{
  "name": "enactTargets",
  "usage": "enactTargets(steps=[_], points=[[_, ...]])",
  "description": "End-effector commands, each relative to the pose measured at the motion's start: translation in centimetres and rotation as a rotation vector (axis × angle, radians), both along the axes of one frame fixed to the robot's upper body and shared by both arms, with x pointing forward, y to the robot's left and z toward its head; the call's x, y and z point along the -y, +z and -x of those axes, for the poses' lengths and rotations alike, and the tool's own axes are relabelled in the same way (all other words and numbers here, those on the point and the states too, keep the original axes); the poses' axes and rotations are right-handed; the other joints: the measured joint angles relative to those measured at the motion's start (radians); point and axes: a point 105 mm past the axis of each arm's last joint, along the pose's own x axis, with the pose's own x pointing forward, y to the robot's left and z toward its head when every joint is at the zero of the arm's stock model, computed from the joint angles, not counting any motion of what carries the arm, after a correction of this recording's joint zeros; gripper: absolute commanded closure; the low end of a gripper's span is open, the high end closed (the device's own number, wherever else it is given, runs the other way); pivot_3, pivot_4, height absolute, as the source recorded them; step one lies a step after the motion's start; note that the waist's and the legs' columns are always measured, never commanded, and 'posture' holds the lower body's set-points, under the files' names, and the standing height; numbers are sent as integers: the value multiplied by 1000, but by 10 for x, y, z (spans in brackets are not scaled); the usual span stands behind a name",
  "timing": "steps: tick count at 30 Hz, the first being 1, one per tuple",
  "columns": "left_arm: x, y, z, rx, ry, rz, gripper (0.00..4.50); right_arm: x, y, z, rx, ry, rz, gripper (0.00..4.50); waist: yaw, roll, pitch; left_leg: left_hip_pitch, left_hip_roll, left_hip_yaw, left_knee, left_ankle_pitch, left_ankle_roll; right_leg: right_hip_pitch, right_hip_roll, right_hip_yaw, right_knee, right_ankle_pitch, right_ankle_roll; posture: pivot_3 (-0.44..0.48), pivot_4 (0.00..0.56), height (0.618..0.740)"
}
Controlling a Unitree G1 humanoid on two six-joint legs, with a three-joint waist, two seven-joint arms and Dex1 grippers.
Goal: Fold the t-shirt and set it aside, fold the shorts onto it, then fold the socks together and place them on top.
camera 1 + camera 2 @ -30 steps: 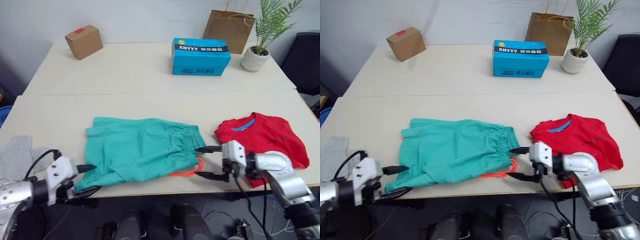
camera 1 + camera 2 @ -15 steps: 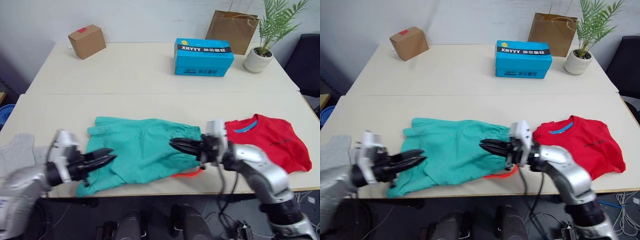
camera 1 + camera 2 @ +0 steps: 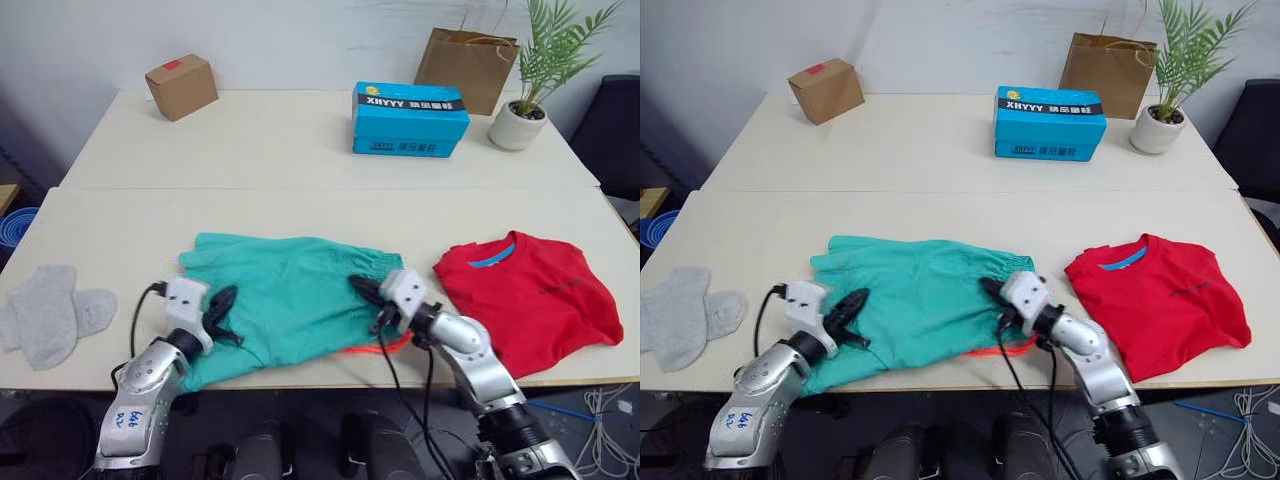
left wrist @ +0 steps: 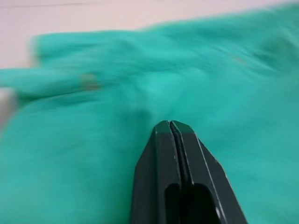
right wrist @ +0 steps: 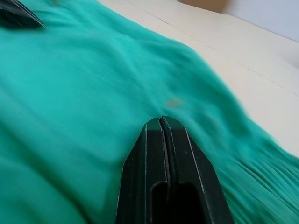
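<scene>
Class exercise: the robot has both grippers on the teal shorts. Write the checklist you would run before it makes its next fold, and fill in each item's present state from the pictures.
1. Left gripper fingers closed over the teal fabric shorts: ok.
2. Right gripper fingers closed: ok.
3. Fabric actually pinched in either gripper: cannot tell.
4. Bright red short-sleeved t-shirt folded and set aside to the right: ok.
5. Light grey knit socks lying apart from the shorts, at the table's left edge: ok.
6. Orange-red drawstring tucked in: not ok, it hangs out at the front edge.

Silver arms (black cables), seemingly black jaws
</scene>
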Motion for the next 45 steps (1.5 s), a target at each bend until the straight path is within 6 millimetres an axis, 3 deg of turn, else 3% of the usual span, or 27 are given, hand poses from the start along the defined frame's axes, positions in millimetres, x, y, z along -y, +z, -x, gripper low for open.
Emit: enactTargets(steps=[1, 2, 4, 6, 8, 11, 13, 16, 19, 21, 23, 27, 31, 33, 36, 37, 40, 42, 45], points=[[-20, 30, -9, 101, 19, 39, 4473, 31, 25, -18, 22, -199, -213, 4500, 2, 0, 0, 0, 0, 0, 0, 1, -1, 0, 0, 0, 0, 0, 0, 0, 150, 740], [-22, 35, -11, 113, 12, 25, 4473, 31, 33, -20, 33, -205, -256, 4500, 2, 0, 0, 0, 0, 0, 0, 2, -1, 0, 0, 0, 0, 0, 0, 0, 150, 740], [-16, 70, -19, 192, -16, 108, 4473, 6, 49, -14, 42, -89, -284, 4500, 1, 1, 1, 0, 0, 0, 0, 4, -1, -1, 0, 0, 1, 0, 0, 0, 150, 740], [5, 98, -25, 201, -123, 126, 4473, -24, 64, 0, 27, 71, -316, 4500, 0, 0, 1, -1, 1, 0, 0, 5, 2, -2, 0, 0, 1, 0, 0, 0, 150, 740], [30, 111, -25, 190, -277, 35, 4473, -49, 72, 12, 4, 188, -315, 4500, -3, 0, 1, -2, 1, -1, -1, 5, 1, -2, 0, -1, 1, 0, 0, 0, 150, 740], [61, 102, -23, 126, -455, -42, 4473, -81, 62, 26, -48, 295, -241, 4500, -11, 1, 0, -1, 0, 0, -3, 5, 1, -2, 1, 0, 1, 0, 0, 0, 150, 740], [68, 71, -23, 42, -514, -179, 4473, -89, 50, 27, -65, 288, -187, 4500, -14, 1, 0, -1, 0, 0, -3, 5, 0, -2, 1, 0, 0, 0, 0, 0, 150, 740], [75, 41, -26, 1, -540, -217, 4473, -80, 35, 17, -76, 181, -137, 4500, -14, 1, 1, -1, 0, 2, -3, 5, -1, -3, 2, 1, -1, -1, -1, 0, 150, 740], [67, 9, -41, -32, -449, -198, 4473, -71, 10, 15, -83, 164, 13, 4500, -10, 1, 1, -2, 0, 1, -3, 5, -2, -4, 2, 0, -1, -1, -1, 0, 150, 740], [61, -2, -48, -41, -400, -199, 4473, -64, 3, 12, -81, 136, 49, 4500, -9, 1, 1, -2, 0, 1, -3, 3, -5, -4, 2, 0, -1, -1, -1, 0, 150, 740], [51, -2, -56, -47, -299, -102, 4473, -50, 2, 6, -78, 51, 27, 4500, -10, 1, 1, -2, 0, 1, -3, 3, -4, -3, 2, 0, -1, -1, -1, 0, 150, 740], [35, -7, -56, -66, -226, -110, 4473, -10, 2, -4, -104, -127, -86, 4500, -11, 1, 1, -1, 1, 1, -3, 5, 0, -3, 2, 0, -1, -1, -1, 0, 150, 740], [32, -13, -49, -73, -235, -105, 4473, 14, 3, -5, -115, -172, -159, 4500, -11, 1, 1, 0, 1, 1, -3, 5, 0, -1, 2, 0, -1, -1, -1, 0, 150, 740], [34, -11, -47, -48, -257, -92, 4473, 21, 14, -5, -85, -162, -236, 4500, -11, 1, 0, 0, 1, 1, -4, 5, 0, -1, 2, 0, -1, -1, -1, 0, 150, 740], [40, 15, -44, 103, -317, -48, 4473, 4, 59, 15, -22, 56, -421, 4500, -11, 2, 1, 0, 1, 1, -4, 2, -3, -1, 2, 0, -1, -1, -1, 0, 150, 740], [42, 27, -43, 155, -340, -38, 4473, -2, 66, 22, -19, 119, -411, 4500, -11, 2, 1, 0, 1, 1, -4, 3, -2, -1, 2, 0, -1, -1, -1, 0, 150, 740], [52, 54, -30, 261, -452, -2, 4473, -19, 63, 37, -65, 216, -336, 4500, -12, 2, 1, -1, 1, 0, -4, 4, 1, -2, 2, 0, -2, -1, -1, 0, 150, 740], [63, 61, -19, 285, -543, 27, 4473, -28, 57, 42, -84, 246, -294, 4500, -11, 2, 1, -1, 2, 0, -4, 4, 1, -2, 2, 0, -2, -1, -1, 0, 150, 740], [82, 45, -1, 233, -671, -79, 4473, -42, 39, 39, -108, 233, -227, 4500, -14, 2, 1, -1, 1, 0, -4, 2, -3, -2, 2, 0, -3, -1, -1, 0, 150, 740]])
